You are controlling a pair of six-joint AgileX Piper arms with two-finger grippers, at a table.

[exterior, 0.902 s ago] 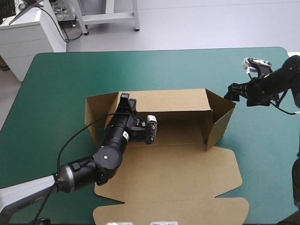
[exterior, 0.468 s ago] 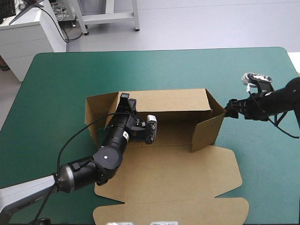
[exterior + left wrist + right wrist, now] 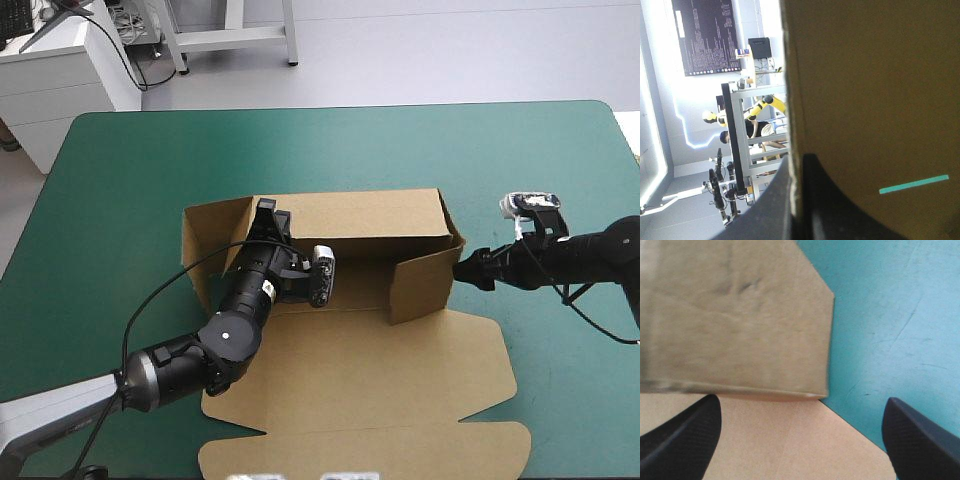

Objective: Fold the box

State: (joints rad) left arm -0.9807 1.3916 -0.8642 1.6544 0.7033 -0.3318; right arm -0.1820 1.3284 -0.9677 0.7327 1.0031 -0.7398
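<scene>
With the left jaws clamping the box (image 3: pixel 360 215) wall, the right jaws, wide open, are pressing the end flap (image 3: pixel 420 285), needing a square, level push.

No lettering, number, brand or sign can be read anywhere. The brown box (image 3: pixel 380 370) shows plain board in every view, and the teal-green cover (image 3: pixel 300 150) of the table carries no legible mark.

Table cover (image 3: pixel 130 170) teal-green; box (image 3: pixel 350 360) plain brown; fingers (image 3: pixel 680 440) black, seemingly fine weave pattern.
</scene>
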